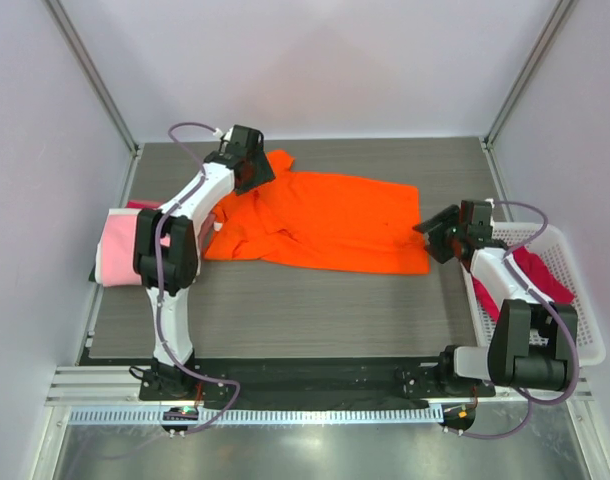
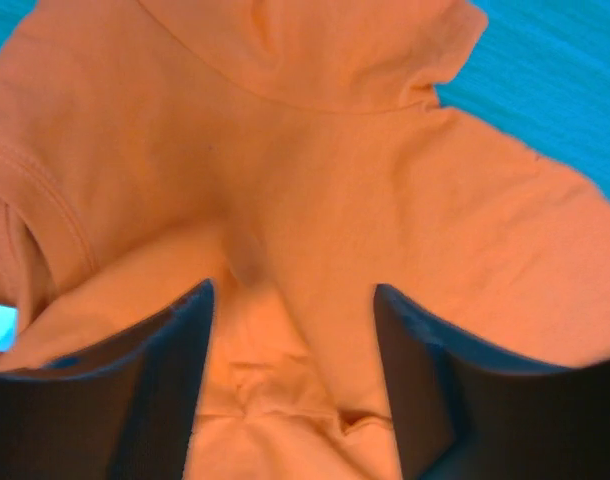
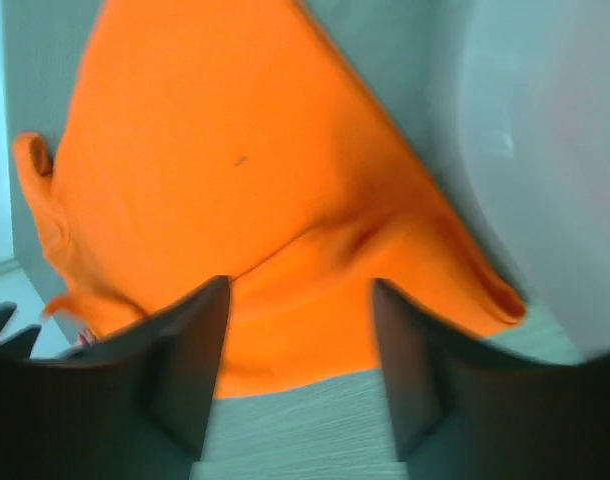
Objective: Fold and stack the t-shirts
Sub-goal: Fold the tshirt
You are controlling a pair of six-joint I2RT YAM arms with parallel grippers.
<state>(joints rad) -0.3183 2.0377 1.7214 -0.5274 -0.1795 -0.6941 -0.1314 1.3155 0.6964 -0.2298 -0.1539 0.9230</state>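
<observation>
Orange t-shirt [image 1: 325, 222] spread near table [image 1: 315, 310] far edge; left gripper [image 1: 249, 166], jaws apart, over its far-left corner; right gripper [image 1: 431, 234], jaws apart, at its right edge

Light pink tee [image 1: 115, 248]: right side hidden behind left arm [image 1: 175, 245].
Dark red tee [image 1: 541, 276]: partly covered by right arm [image 1: 503, 290]; shape unreadable.
Orange tee [image 1: 325, 222]: far-left corner under the left wrist; cropped in both wrist views.
Basket [image 1: 583, 320]: white blur in right wrist view.
</observation>
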